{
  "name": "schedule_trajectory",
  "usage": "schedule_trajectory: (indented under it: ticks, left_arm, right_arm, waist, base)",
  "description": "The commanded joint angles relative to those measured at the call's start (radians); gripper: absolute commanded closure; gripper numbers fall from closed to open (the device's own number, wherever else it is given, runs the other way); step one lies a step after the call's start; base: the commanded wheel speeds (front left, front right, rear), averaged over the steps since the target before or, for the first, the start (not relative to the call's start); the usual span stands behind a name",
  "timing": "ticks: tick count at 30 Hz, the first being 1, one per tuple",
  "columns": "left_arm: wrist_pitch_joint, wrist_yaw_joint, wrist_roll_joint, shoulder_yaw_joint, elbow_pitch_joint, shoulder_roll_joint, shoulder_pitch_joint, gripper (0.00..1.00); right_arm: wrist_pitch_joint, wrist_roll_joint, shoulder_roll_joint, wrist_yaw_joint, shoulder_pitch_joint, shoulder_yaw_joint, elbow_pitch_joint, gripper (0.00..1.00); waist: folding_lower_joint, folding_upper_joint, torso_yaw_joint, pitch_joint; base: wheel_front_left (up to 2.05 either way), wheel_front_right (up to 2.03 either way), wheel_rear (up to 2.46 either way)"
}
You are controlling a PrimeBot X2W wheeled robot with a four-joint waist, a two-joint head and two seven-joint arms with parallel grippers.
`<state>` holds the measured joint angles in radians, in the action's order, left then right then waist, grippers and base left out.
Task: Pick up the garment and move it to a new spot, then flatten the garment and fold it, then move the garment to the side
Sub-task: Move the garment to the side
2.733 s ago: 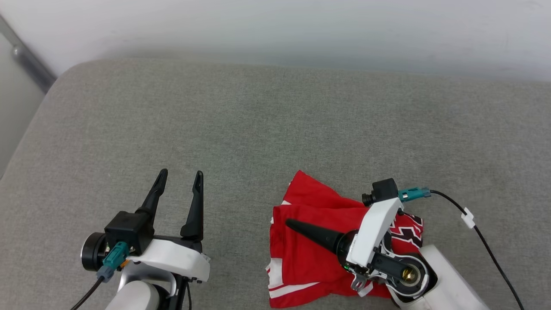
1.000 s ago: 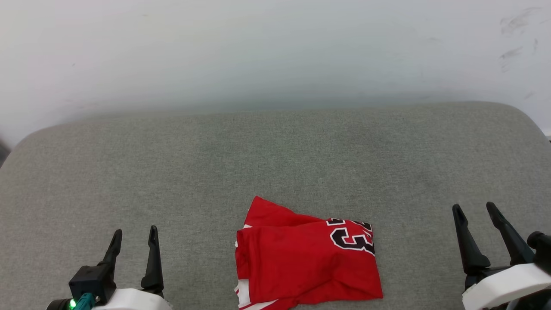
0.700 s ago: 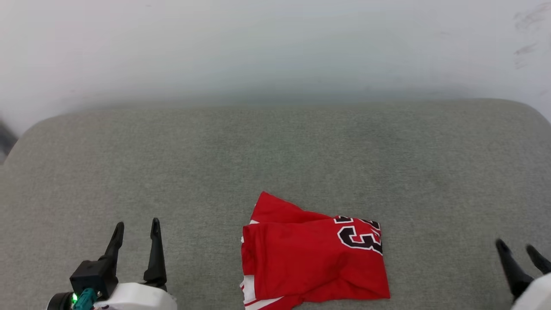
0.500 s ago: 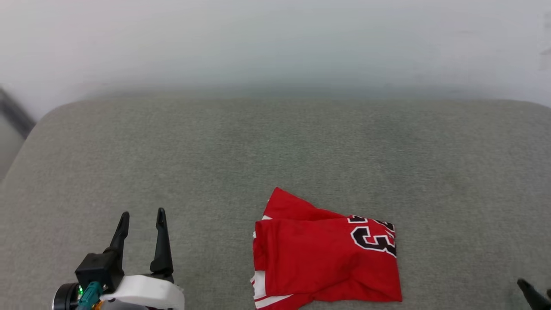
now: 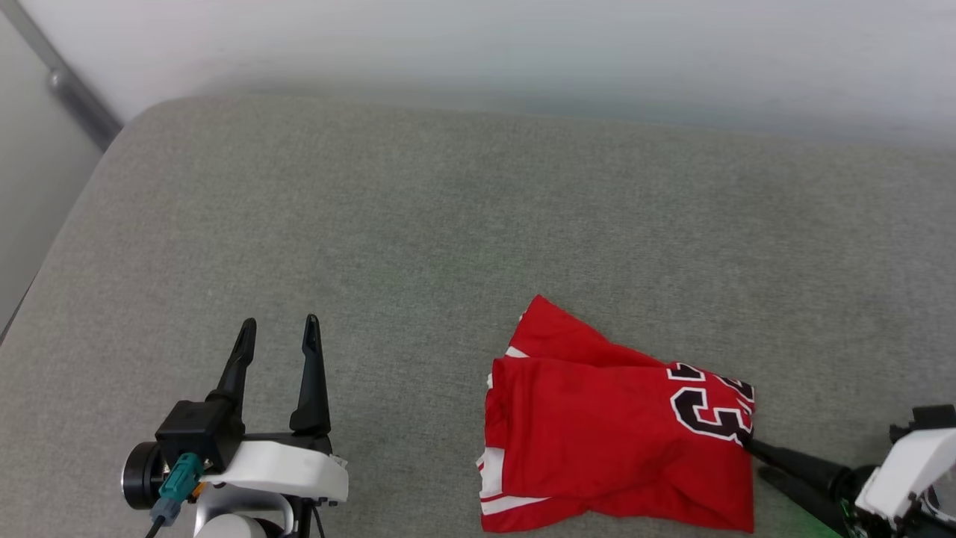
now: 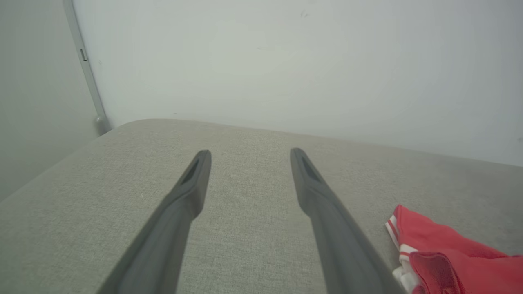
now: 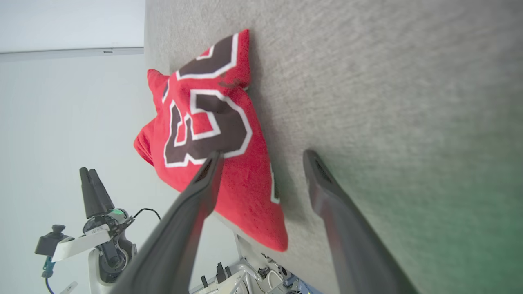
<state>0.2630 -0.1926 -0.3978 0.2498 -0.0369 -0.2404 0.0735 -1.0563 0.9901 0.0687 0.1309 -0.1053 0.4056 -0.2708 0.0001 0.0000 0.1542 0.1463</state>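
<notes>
Now: folded garment point(image 5: 612, 441) on grey cushion point(image 5: 418, 217), both grippers empty
We see the garment lying folded on the near-right part of the cushion, its "23" print point(image 5: 709, 407) facing up at the right end. Our right gripper point(image 5: 754, 456) sits low at the garment's right edge w/ jaws spread apart, gripping nothing; in the rt wrist view one finger crosses the print, the other is over bare cushion. Our left gripper point(image 5: 280, 321) hovers well left of the garment, jaws also spread, nothing btwn them
</notes>
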Motion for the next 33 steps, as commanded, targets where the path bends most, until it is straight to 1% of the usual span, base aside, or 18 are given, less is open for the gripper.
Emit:
schedule_trajectory:
  ticks: [1, 6, 7, 8, 9, 12, 14, 17, 20, 24, 27, 30, 33]
  left_arm:
    - [0.002, 0.003, 0.007, -0.004, -0.001, 0.003, 0.012, 0.00]
    - [0.002, 0.022, 0.028, -0.011, -0.007, 0.017, 0.023, 0.00]
    - [0.002, 0.024, 0.032, -0.013, -0.009, 0.018, 0.025, 0.00]
    - [0.002, 0.026, 0.035, -0.014, -0.011, 0.019, 0.027, 0.00]
    - [0.002, 0.029, 0.037, -0.016, -0.012, 0.021, 0.029, 0.00]
    - [0.002, 0.033, 0.045, -0.022, -0.020, 0.023, 0.024, 0.00]
    - [0.002, 0.038, 0.052, -0.025, -0.025, 0.024, 0.018, 0.00]
    - [0.002, 0.046, 0.055, -0.029, -0.031, 0.025, 0.016, 0.00]
    - [0.002, 0.055, 0.060, -0.034, -0.036, 0.025, 0.016, 0.00]
    - [0.002, 0.068, 0.058, -0.039, -0.043, 0.027, 0.015, 0.00]
    - [0.002, 0.078, 0.066, -0.038, -0.047, 0.030, 0.026, 0.00]
    - [0.002, 0.087, 0.079, -0.032, -0.046, 0.029, 0.045, 0.00]
    - [0.002, 0.093, 0.090, -0.030, -0.042, 0.023, 0.060, 0.00]
  right_arm:
    - [-0.003, 0.019, -0.005, 0.000, -0.021, 0.003, -0.016, 0.00]
    - [-0.019, 0.101, -0.019, 0.000, -0.084, -0.027, -0.104, 0.00]
    - [-0.012, 0.103, -0.020, 0.000, -0.089, -0.039, -0.117, 0.20]
    - [-0.006, 0.108, -0.021, 0.000, -0.093, -0.051, -0.125, 0.65]
    - [-0.004, 0.114, -0.023, 0.000, -0.095, -0.063, -0.133, 1.00]
    - [0.013, 0.105, -0.023, -0.001, -0.090, -0.095, -0.128, 1.00]
    - [0.033, 0.094, -0.013, 0.000, -0.089, -0.119, -0.101, 1.00]
    - [0.084, 0.046, 0.030, 0.000, -0.087, -0.172, -0.044, 1.00]
    - [0.156, -0.041, 0.091, 0.000, -0.077, -0.264, 0.017, 1.00]
    - [0.249, -0.154, 0.189, 0.000, -0.087, -0.386, 0.060, 1.00]
    - [0.307, -0.231, 0.260, 0.000, -0.110, -0.454, 0.048, 1.00]
    - [0.360, -0.292, 0.311, 0.000, -0.141, -0.494, 0.008, 1.00]
    - [0.404, -0.328, 0.335, 0.000, -0.186, -0.526, -0.038, 1.00]
  waist:
    - [-0.0001, 0.0000, 0.015, 0.018]
    - [-0.0001, 0.0000, 0.027, 0.039]
    - [-0.0001, 0.0000, 0.028, 0.041]
    - [-0.0001, 0.0000, 0.029, 0.042]
    - [-0.0001, 0.0000, 0.029, 0.042]
    - [-0.0001, 0.0000, 0.024, 0.033]
    - [-0.0001, 0.0000, 0.015, 0.023]
    - [-0.0001, 0.0000, -0.005, 0.006]
    - [-0.0001, 0.0000, -0.038, -0.012]
    - [-0.0001, 0.0000, -0.109, -0.029]
    - [-0.0001, 0.0000, -0.171, -0.027]
    - [-0.0001, 0.0000, -0.241, -0.010]
    - [-0.0001, 0.0000, -0.320, 0.025]
  base:
    - [0.00, 0.00, 0.00]
    - [0.00, 0.00, 0.00]
    - [0.00, 0.00, 0.00]
    - [0.00, 0.00, 0.00]
    - [0.00, 0.00, 0.00]
    - [0.00, 0.00, 0.00]
    - [0.00, 0.00, 0.00]
    - [0.00, 0.00, 0.00]
    - [0.00, 0.00, 0.00]
    - [0.00, 0.00, 0.00]
    - [0.00, 0.00, 0.00]
    - [0.00, 0.00, 0.00]
    - [0.00, 0.00, 0.00]
